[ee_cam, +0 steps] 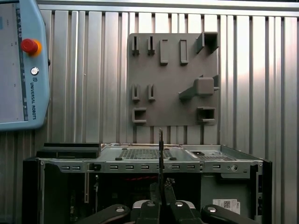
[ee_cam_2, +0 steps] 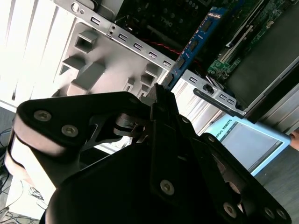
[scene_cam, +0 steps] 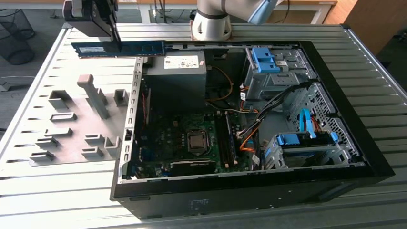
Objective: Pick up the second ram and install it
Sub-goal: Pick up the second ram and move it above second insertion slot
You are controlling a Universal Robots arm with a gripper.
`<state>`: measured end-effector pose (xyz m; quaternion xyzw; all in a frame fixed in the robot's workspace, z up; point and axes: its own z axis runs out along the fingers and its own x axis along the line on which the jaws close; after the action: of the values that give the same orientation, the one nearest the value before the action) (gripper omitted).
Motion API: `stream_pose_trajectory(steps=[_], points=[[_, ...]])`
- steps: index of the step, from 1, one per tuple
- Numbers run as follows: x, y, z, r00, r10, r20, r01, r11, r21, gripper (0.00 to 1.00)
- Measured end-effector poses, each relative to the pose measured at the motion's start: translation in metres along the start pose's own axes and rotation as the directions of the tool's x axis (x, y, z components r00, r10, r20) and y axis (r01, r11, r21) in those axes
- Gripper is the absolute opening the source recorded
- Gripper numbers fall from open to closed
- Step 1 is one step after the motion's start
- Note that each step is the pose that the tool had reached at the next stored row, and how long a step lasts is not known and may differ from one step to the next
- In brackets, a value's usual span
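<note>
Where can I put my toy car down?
Bare table between the holder plate and the near edge, and beside the case on the exterior view's right. Crowded: the plate, the case's inside. The gripper holds the second ram.

Blue RAM stick with dark chips. Black computer case; dark green motherboard; bright blue drive latches; orange cables. Grey holder plate. Silver table, ribbed in parallel grooves. Pale blue teach pendant, red button ringed in orange.
</note>
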<state>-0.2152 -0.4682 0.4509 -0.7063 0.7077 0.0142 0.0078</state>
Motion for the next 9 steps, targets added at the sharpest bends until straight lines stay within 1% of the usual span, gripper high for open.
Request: stream_pose_trajectory(steps=[9], points=[[0.0000,-0.0070,-0.0001,1.0000,0.000,0.0000,0.000,1.0000,0.0000,0.14]])
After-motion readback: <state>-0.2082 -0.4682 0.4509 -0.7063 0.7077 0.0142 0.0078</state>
